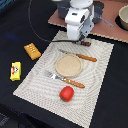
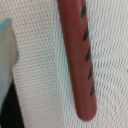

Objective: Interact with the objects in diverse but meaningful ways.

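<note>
Filling the wrist view at close range: sausage (image 2: 80, 60), reddish-brown with dark grill marks down one side, long axis running nearly straight along the frame, rounded end visible, lying flat on woven placemat (image 2: 35, 70); one fingertip in shot at the left edge, jaws opening; sausage sitting directly beneath the camera, just released, with the gripper about to move away.

Exterior view next: gripper (image 1: 81, 39) low over the far edge of the placemat (image 1: 100, 65), body hiding the fingers, state impossible to tell from this view; sausage (image 1: 85, 43) barely peeking out just under it, close to the mat's far border and near the brown board (image 1: 107, 27) behind; little spare room on that far side, plenty toward the near side. Round wooden plate (image 1: 68, 65) at the mat's middle, knife (image 1: 80, 55) beyond it, fork (image 1: 65, 79) in front; tomato (image 1: 66, 93) near the front edge; bread block (image 1: 32, 50) and yellow packet (image 1: 15, 70) off the mat at the exterior view's left, well apart from the arm.
</note>
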